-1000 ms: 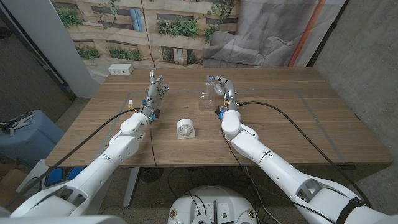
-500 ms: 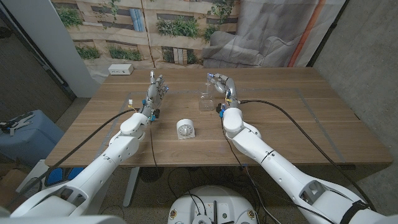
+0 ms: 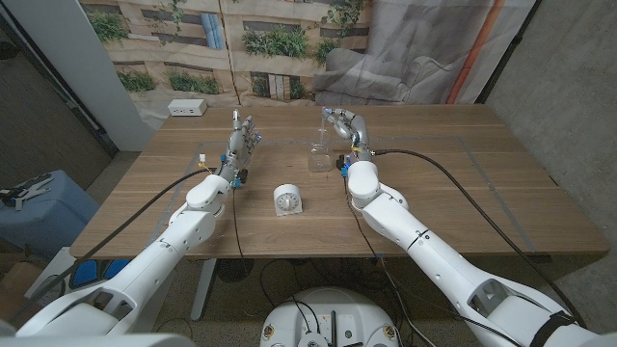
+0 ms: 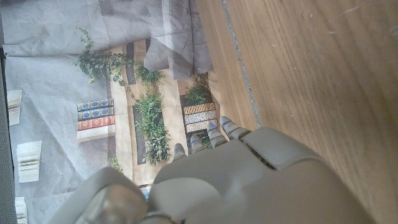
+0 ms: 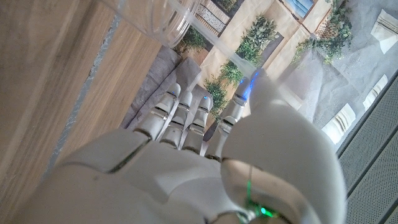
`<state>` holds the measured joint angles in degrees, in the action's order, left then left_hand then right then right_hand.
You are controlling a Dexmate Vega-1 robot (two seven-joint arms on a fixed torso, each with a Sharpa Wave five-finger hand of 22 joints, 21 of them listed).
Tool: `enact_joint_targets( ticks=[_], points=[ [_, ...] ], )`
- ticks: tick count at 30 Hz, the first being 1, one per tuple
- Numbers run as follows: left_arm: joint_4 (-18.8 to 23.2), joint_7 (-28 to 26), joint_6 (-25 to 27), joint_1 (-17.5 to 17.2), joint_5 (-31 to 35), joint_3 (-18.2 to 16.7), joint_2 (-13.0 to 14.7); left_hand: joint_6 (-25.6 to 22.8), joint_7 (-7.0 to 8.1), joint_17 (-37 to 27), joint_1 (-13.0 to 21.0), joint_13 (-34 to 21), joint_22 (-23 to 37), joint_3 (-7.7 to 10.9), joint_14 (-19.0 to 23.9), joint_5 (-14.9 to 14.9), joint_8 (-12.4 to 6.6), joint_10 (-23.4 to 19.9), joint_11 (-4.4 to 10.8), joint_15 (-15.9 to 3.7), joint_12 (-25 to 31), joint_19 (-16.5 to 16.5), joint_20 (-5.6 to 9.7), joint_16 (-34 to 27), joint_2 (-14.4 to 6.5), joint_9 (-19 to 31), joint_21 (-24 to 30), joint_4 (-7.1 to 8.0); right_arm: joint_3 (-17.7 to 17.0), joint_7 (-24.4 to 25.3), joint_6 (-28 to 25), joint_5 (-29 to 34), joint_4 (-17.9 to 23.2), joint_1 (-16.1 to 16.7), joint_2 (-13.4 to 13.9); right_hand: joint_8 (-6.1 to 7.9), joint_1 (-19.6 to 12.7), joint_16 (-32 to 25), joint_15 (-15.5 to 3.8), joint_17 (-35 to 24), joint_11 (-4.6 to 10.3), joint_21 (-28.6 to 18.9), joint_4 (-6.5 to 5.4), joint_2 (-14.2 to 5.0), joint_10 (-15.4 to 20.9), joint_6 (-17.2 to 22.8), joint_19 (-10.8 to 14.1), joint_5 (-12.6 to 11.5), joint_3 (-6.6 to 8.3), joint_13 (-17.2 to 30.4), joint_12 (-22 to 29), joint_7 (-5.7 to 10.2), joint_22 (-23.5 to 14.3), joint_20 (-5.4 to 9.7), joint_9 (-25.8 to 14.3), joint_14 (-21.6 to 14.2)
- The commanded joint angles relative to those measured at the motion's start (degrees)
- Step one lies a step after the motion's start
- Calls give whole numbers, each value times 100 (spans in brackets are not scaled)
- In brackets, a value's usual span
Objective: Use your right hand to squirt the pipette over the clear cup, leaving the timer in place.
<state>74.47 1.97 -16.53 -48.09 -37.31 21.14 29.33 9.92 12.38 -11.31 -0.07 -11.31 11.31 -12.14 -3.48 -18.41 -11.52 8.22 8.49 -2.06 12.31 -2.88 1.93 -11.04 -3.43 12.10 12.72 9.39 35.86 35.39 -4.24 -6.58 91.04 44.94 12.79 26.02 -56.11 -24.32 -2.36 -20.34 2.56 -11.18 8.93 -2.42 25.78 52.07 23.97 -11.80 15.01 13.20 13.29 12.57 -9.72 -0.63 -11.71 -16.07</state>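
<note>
The clear cup (image 3: 317, 156) stands on the wooden table (image 3: 453, 183) past the middle, and its rim (image 5: 149, 18) is close in the right wrist view. My right hand (image 3: 347, 128) is raised just behind and to the right of the cup. It pinches a thin clear pipette (image 5: 214, 43) whose stem slants toward the cup's rim. The white round timer (image 3: 287, 200) stands upright nearer me, left of the cup, untouched. My left hand (image 3: 243, 141) stands upright to the left with its fingers apart, holding nothing.
A white box (image 3: 188, 108) lies at the table's back left corner. Black cables run along both arms over the tabletop. A plant-print backdrop hangs behind the far edge.
My right hand has shifted slightly up. The left hand's fingers have stayed apart. Cup and timer have not moved.
</note>
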Motion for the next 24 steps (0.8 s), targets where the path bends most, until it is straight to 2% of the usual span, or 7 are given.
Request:
enact_joint_targets(
  ticks=[1,15,24],
  points=[
    [-2,4,-1,3,-5,2,2,29,33,-9,-9,-31,14,-25,-44,-30,-34,6,-1,-656,29,-32,523,-34,-256,13,32,3,-106,-14,-343,-196,440,46,59,-38,30,0,-253,-14,-18,-18,1,-16,-5,-3,22,-12,-37,18,-16,16,-24,-30,-16,-10],
    [1,0,-3,1,-2,4,1,31,33,-9,-8,-31,14,-25,-52,-31,-33,22,5,-650,22,-40,522,-31,-255,13,29,3,-234,-30,-632,-411,1085,149,186,-39,34,0,-218,-16,-42,-27,2,-18,-1,29,46,-19,-42,20,-12,4,-24,-47,-16,-26],
    [0,1,-3,1,-3,3,1,31,32,-9,-9,-31,14,-25,-44,-31,-33,12,11,-657,26,-30,524,-34,-256,13,33,3,-329,8,-764,-564,1335,185,210,-45,31,-3,-204,-19,-60,-28,7,-17,22,34,51,-23,-44,21,-2,-7,-24,-60,-15,-40]
  ],
)
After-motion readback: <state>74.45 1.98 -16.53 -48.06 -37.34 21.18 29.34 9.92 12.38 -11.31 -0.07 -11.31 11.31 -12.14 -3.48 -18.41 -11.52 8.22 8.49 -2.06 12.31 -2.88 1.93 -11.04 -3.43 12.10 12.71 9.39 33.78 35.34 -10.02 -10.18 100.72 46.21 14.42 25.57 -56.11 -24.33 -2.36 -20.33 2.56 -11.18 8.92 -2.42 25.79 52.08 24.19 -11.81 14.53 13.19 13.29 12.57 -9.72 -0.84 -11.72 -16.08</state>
